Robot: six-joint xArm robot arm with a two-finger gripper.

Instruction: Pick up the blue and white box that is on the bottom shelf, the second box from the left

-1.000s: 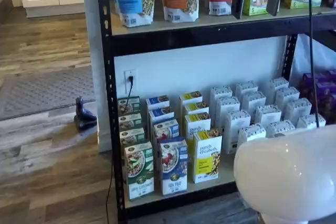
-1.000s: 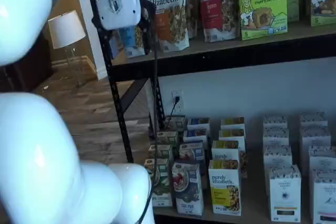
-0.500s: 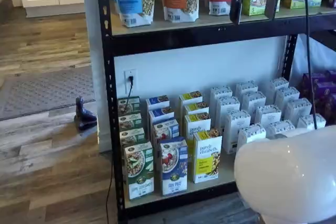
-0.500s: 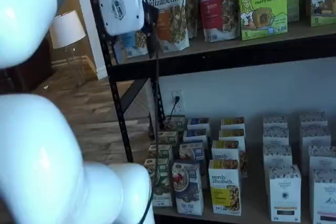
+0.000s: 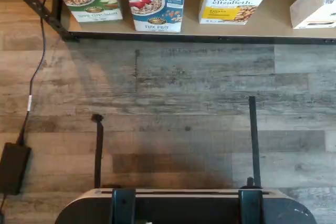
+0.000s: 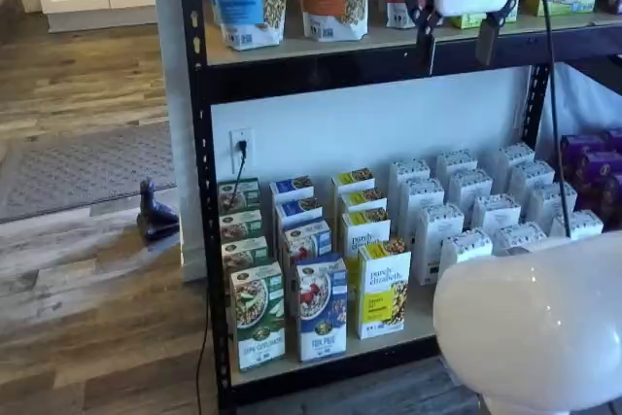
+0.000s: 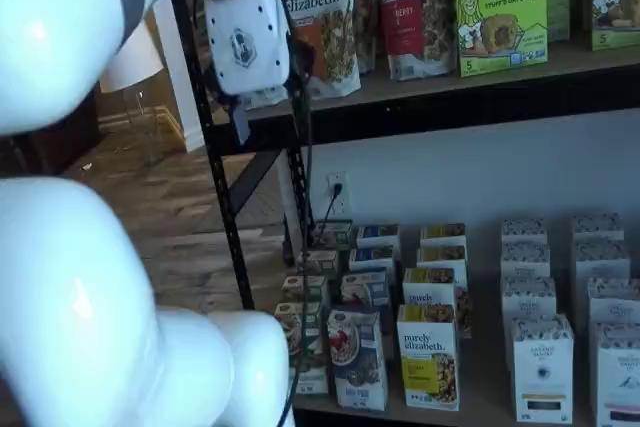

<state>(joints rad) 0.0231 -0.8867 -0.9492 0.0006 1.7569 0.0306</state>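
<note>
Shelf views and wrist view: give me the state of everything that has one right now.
gripper: open, empty, up by the rack's higher board, well above the boxes.
fingers: apart, touching nothing.
blue and white box: upright at the front of the bottom shelf, not gripped.
green-and-white carton: upright beside it.
yellow carton: upright on its other side.
plug: in the wall outlet.

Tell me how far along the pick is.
Nothing looks done yet: the Flax Plus box stands at the front of the bottom shelf, between the green-and-white carton and the yellow Purely Elizabeth carton. In hand: the tool hangs open and empty, level with the upper shelf board. Left: descend, close on the box, lift it out.
</note>
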